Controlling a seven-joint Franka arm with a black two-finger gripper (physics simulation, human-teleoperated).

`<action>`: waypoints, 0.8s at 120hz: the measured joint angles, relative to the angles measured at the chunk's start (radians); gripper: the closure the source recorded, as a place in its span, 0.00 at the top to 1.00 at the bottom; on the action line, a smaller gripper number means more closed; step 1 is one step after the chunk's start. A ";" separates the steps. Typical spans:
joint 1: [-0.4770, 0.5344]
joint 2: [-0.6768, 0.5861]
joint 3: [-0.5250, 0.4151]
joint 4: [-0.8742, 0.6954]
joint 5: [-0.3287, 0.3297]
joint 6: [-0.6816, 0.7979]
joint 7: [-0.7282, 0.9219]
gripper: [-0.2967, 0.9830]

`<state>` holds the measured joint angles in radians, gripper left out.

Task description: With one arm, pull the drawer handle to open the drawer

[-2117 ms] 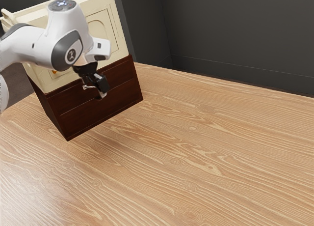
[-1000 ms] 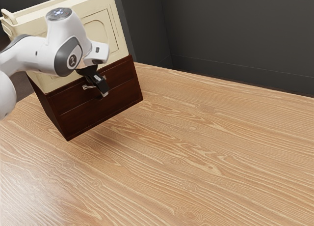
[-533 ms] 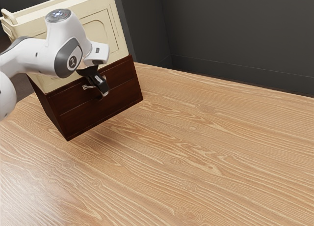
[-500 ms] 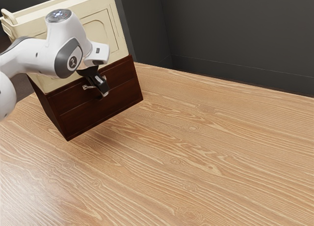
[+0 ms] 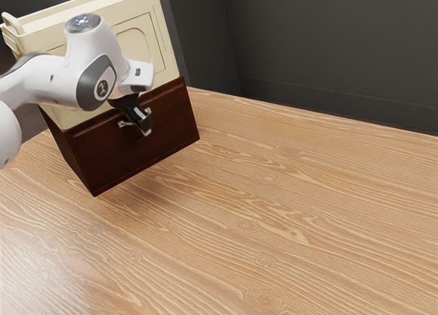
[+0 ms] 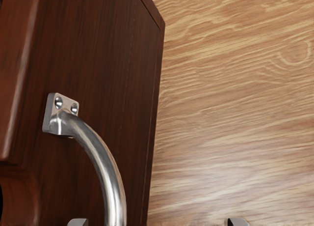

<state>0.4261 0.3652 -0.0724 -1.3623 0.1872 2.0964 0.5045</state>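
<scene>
In the exterior view my gripper [image 5: 145,122] is at the dark brown drawer front [image 5: 130,154], beside the metal handle [image 5: 124,124]. The wrist view has the curved silver handle [image 6: 105,164] close up, one screwed mount on the brown drawer front [image 6: 110,64] and its bar running off the lower edge. Two fingertips stand wide apart there, so the gripper [image 6: 158,222] is open; the bar lies between them, nearer one tip, without both touching it. The handle's other end is hidden. I cannot tell whether the drawer stands slightly out.
The cream upper part of the cabinet [image 5: 163,55] rises above the brown front, behind my arm. The wood-grained table [image 5: 274,212] spreads in front and toward the exterior view's right, with a dark wall [image 5: 328,48] behind it.
My hand has tilted and shifted slightly at the handle. The groove across the middle of the brown front is gone from there; a line now runs close under its top edge.
</scene>
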 joint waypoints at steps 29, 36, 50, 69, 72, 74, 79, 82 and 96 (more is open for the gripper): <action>-0.002 -0.008 0.000 -0.028 -0.002 0.024 -0.013 0.50; -0.005 -0.021 -0.001 -0.046 -0.001 0.033 -0.017 0.50; -0.008 -0.039 -0.002 -0.069 0.000 0.047 -0.025 0.44; -0.019 -0.054 -0.002 -0.085 0.001 0.057 -0.036 0.43; -0.020 -0.055 -0.002 -0.087 0.001 0.058 -0.038 0.42; -0.021 -0.057 -0.003 -0.090 0.001 0.059 -0.039 0.42; -0.021 -0.062 -0.003 -0.099 0.001 0.060 -0.042 0.42; -0.022 -0.064 -0.003 -0.103 0.000 0.061 -0.044 0.43; -0.025 -0.079 -0.003 -0.126 -0.001 0.063 -0.054 0.43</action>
<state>0.4011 0.2865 -0.0755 -1.4886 0.1861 2.1594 0.4506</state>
